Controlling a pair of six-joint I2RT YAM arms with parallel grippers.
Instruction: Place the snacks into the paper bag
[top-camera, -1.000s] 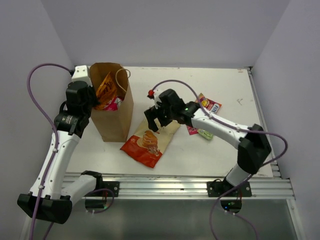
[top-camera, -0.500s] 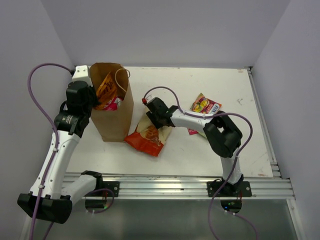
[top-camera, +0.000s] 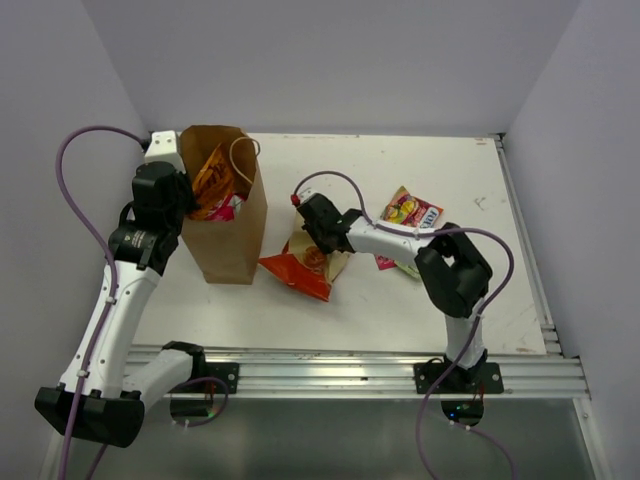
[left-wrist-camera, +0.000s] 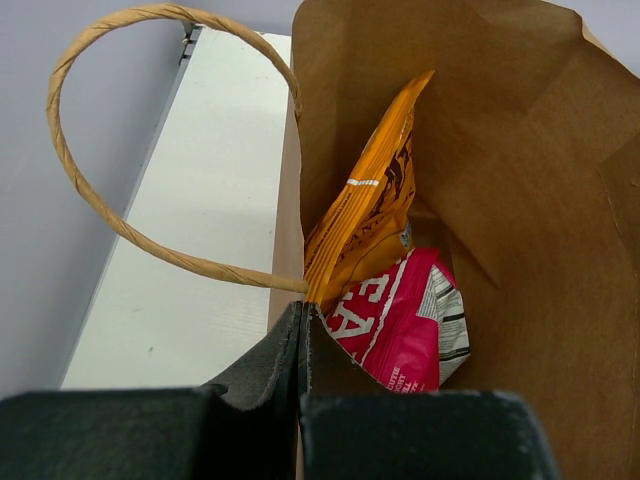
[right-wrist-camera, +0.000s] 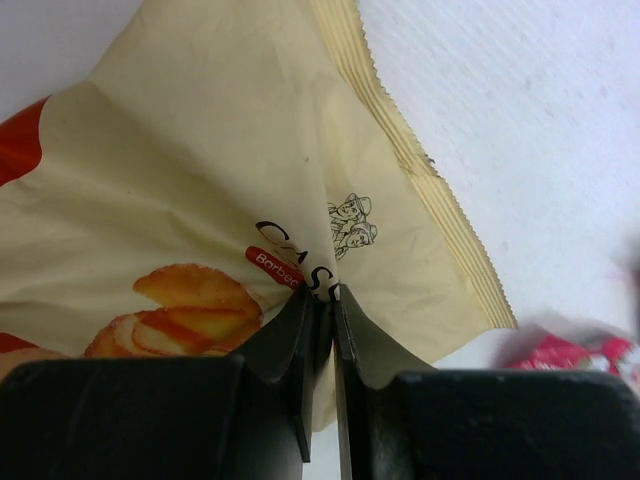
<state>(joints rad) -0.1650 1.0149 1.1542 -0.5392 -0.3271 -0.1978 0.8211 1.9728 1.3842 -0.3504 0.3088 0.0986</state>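
In its wrist view, right claw (right-wrist-camera: 327, 293) pinches chip bag (right-wrist-camera: 190, 190).

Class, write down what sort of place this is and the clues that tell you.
Most likely a robotics lab test cell: a left arm and right arm bolted to an aluminium rail, a white table boxed in by plain walls, and a paper bag and snack packets as props.

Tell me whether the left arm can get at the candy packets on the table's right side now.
Probably not. The left end effector is shut on the rim of the paper bag, and the candy packets lie beyond the bag and the right end effector, shut on the red-and-cream chip bag.
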